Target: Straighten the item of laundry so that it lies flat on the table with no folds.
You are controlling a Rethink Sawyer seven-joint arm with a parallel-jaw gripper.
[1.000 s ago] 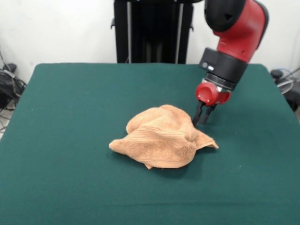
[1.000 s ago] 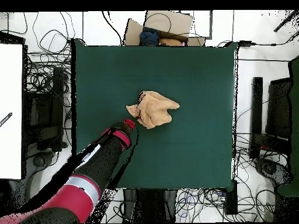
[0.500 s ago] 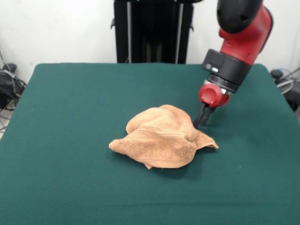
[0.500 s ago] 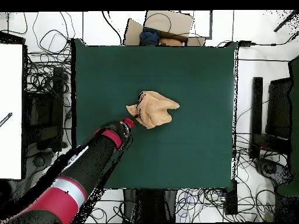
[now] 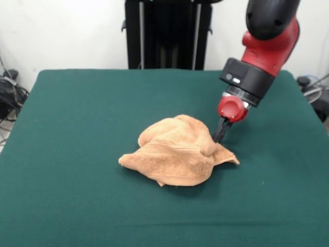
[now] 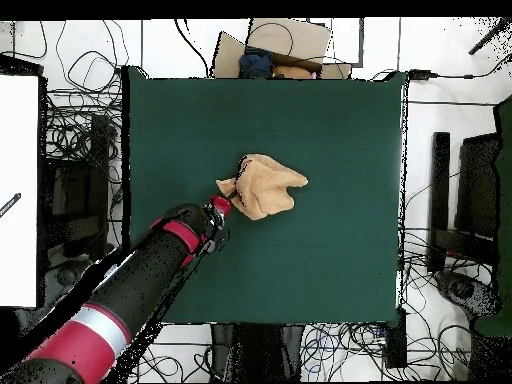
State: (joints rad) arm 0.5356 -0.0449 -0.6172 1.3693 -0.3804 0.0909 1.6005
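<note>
Light orange-tan terry-cloth towel (image 5: 177, 152) sits bunched in a lumpy heap roughly mid-surface, slightly right of centre in the front view, on the dark green felt-covered surface (image 5: 77, 113). Several layers folded over each other, a woven band stripe shows across the near face, one corner pokes out flat to the right. Not flat at all; task looks barely started. Red and black arm's pincer (image 5: 220, 130) is down at the heap's far-right edge, black tips touching or just beside the cloth where the upper fold meets the right corner. Whether the tips are open or closed, and whether they actually have fabric pinched, cannot be told from either view. Overhead view agrees: pincer (image 6: 221, 206) right at the towel's edge, beside the small protruding flap. Handling judgement: light, soft, limp, no stiffness, so it will drape and drag rather than slide as one piece; terry on felt likely grips, which helps hold the rest while one layer is pulled. Best hold is a single-layer corner or hem, such as that right-hand corner, not the bulk.
</note>
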